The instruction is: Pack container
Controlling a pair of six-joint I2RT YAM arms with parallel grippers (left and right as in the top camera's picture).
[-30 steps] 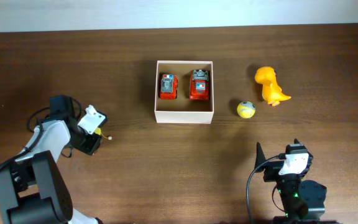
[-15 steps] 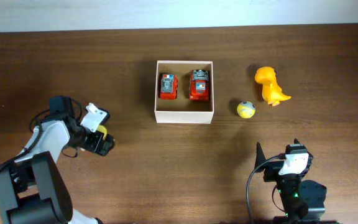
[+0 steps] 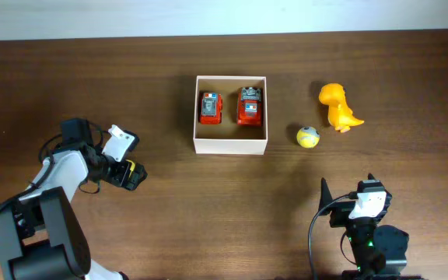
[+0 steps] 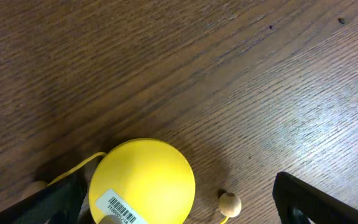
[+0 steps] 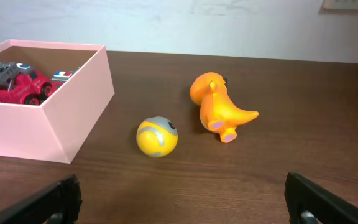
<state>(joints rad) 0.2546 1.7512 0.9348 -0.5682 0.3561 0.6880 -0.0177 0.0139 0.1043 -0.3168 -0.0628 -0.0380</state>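
2 white-and-black arms (image 3: 62, 173), black cables (image 3: 314, 225)

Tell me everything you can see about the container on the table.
The container is a square, shallow, open-topped box with thin pale walls and a tan cardboard floor. It sits flat and upright on the dark wooden table. One red toy car and a second red toy car stand side by side on its floor. A yellow ball lies to its right, apart from it.

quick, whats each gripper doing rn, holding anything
Left gripper: open, fingers spread either side of the yellow round toy, not clamped on it.
Right gripper: open, holding nothing.
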